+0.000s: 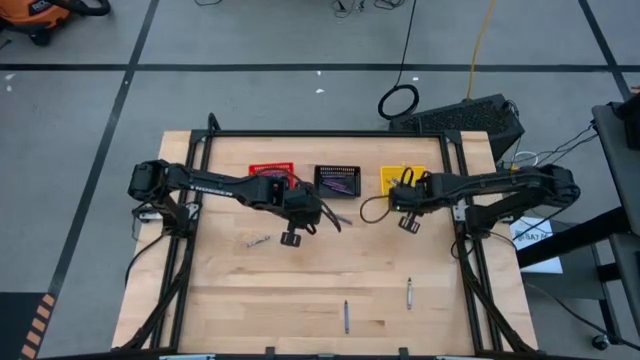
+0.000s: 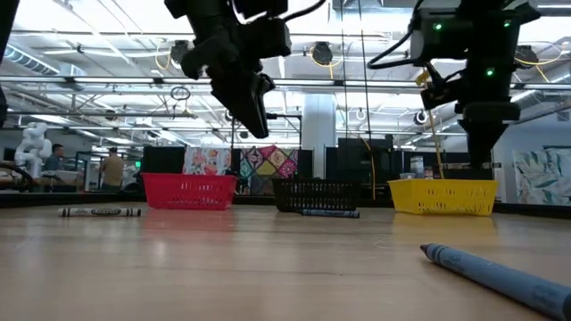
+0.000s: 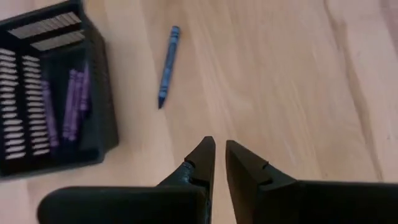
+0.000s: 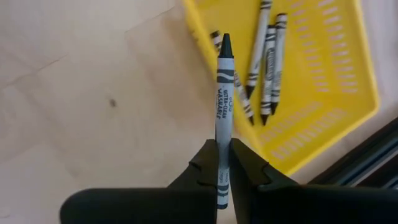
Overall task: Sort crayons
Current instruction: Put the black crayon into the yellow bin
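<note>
Now right hand [image 4: 222,163] grips grey crayon [image 4: 223,93] beside yellow basket [image 4: 348,112]; left hand [image 3: 219,155] slightly parted, empty.

Red basket [image 2: 189,190], black basket [image 2: 318,193] and yellow basket [image 2: 442,196] in a row across the wooden table [image 2: 268,267], grey crayon [image 2: 100,212] lying left, blue crayon [image 2: 330,213] before the black basket, another crayon [image 2: 500,270] near the camera, two dark arms hanging above.

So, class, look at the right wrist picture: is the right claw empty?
No: the right claw is shut on a grey crayon, whose tip sticks out toward the yellow basket.
</note>
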Robot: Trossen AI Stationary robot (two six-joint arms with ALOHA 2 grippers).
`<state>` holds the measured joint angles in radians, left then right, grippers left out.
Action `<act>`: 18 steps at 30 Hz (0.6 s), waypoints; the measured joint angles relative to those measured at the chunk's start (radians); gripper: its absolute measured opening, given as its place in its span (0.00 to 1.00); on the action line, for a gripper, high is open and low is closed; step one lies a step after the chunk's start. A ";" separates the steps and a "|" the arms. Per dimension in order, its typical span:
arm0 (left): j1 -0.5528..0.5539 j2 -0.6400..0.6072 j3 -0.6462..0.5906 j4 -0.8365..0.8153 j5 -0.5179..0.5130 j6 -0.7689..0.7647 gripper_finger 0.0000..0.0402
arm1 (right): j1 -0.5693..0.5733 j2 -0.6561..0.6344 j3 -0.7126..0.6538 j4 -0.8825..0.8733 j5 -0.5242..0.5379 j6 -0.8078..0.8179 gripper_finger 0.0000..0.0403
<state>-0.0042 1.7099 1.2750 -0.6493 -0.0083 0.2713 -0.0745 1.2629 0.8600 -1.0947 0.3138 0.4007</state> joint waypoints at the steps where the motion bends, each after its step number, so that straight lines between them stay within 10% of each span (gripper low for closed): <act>1: 0.000 0.009 0.001 0.002 0.005 0.000 0.10 | -0.019 0.000 0.000 0.007 0.000 -0.019 0.00; 18: 0.000 0.097 -0.001 0.063 0.008 0.027 0.10 | -0.244 -0.001 0.001 0.103 -0.004 -0.210 0.00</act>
<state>-0.0040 1.8069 1.2743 -0.5866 -0.0002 0.2981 -0.3189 1.2621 0.8612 -0.9916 0.3097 0.1906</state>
